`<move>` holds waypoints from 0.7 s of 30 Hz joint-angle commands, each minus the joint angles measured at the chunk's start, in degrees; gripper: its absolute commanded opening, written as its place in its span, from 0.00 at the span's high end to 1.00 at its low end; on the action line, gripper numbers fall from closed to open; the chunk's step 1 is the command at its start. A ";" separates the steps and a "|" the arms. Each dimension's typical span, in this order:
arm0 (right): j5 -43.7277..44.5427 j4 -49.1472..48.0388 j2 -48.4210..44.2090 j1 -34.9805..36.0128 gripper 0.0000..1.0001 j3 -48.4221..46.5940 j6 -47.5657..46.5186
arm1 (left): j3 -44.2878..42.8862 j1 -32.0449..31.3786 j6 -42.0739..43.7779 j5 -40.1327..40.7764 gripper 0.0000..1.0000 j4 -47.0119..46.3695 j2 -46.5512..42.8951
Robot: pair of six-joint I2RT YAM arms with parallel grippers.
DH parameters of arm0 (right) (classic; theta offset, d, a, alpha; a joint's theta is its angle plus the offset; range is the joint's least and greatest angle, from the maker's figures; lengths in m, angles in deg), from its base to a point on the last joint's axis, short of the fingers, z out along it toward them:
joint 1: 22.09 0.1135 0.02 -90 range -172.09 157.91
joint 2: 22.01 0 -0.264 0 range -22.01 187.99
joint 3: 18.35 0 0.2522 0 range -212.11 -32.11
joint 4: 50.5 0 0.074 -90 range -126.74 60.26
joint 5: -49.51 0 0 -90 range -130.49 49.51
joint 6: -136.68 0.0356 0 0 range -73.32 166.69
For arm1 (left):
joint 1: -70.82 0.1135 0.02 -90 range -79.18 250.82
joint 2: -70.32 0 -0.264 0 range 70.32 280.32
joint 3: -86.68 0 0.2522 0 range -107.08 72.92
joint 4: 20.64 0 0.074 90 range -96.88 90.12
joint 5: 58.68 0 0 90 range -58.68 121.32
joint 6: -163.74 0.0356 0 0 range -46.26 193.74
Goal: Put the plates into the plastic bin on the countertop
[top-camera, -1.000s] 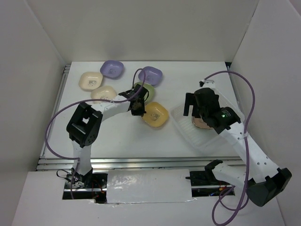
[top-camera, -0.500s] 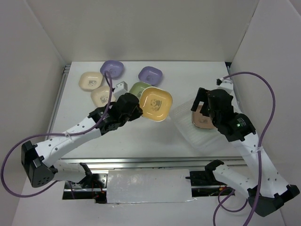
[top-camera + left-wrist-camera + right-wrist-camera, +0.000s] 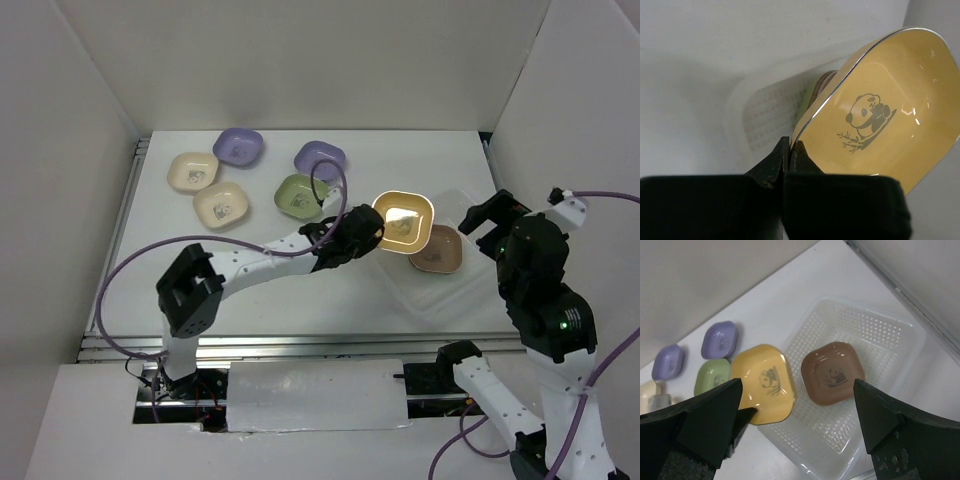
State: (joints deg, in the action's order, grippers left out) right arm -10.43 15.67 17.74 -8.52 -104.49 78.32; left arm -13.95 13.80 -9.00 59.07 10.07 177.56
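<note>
My left gripper (image 3: 366,236) is shut on the near rim of a yellow plate (image 3: 403,220), holding it tilted over the left edge of the clear plastic bin (image 3: 440,296). In the left wrist view the fingertips (image 3: 790,148) pinch the yellow plate (image 3: 880,115) with the bin (image 3: 765,115) below. A brown plate (image 3: 437,250) lies inside the bin. My right gripper (image 3: 495,214) hangs open above the bin's right side with nothing in it; its wrist view shows the yellow plate (image 3: 765,382), the brown plate (image 3: 832,372) and the bin (image 3: 875,330).
Several plates rest on the white countertop (image 3: 300,290) at the back left: two purple (image 3: 238,147) (image 3: 320,158), a green one (image 3: 300,195) and two cream (image 3: 192,171) (image 3: 221,204). Metal rails (image 3: 120,220) border the left and near edges. White walls enclose the space.
My left arm has carried the yellow plate rightward from beside the green plate to the bin's left edge. My right arm has drawn back and up, leaving the brown plate in the bin.
</note>
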 commanded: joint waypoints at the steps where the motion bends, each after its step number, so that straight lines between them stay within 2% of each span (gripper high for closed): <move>1: -1.67 2.00 0.24 -3.27 0.00 -2.77 -2.10 | -6.90 -0.64 -4.18 -3.04 1.00 -5.69 5.77; 7: -8.26 1.48 -0.37 -7.76 0.00 -2.15 -5.00 | -12.53 -2.31 -4.80 -4.54 1.00 -8.06 13.60; 9: -10.89 0.60 -0.81 -8.64 0.00 -0.76 -5.44 | -15.42 -2.31 -4.10 -6.47 1.00 -9.65 16.58; 12: -12.39 0.07 -1.34 -9.69 0.00 1.09 -5.71 | -22.27 -2.40 -3.22 -8.14 1.00 -7.12 21.07; 13: -12.75 0.07 -1.34 -10.13 0.00 1.27 -5.80 | -23.77 -2.49 -3.04 -8.93 0.96 -6.41 22.04; 14: -12.66 0.07 -1.51 -10.22 0.00 1.36 -6.06 | -25.70 -2.66 -2.78 -9.37 0.87 -5.45 23.09; 15: -12.57 0.07 -1.69 -10.31 0.00 1.28 -6.32 | -26.07 -2.75 -3.04 -9.47 0.72 -4.74 23.10; 16: -12.57 0.07 -1.78 -10.31 0.00 1.19 -6.41 | -25.81 -2.66 -3.30 -9.38 0.42 -4.39 22.93; 17: -12.57 0.24 -1.52 -10.31 0.00 0.84 -6.41 | -24.15 -2.84 -3.22 -9.03 0.30 -4.73 21.18; 18: -12.84 0.42 -1.69 -10.31 0.00 0.14 -6.41 | -22.83 -3.01 -2.96 -8.50 0.01 -5.69 19.78; 21: -14.15 0.51 -1.52 -10.66 0.00 -0.83 -6.41 | -17.99 -3.02 -0.94 -6.31 0.01 -7.63 12.84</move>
State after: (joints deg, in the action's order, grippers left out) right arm -22.99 16.52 16.60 -18.49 -103.16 72.95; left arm -34.04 11.00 -11.73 50.59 4.95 198.65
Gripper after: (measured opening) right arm 0.998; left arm 0.991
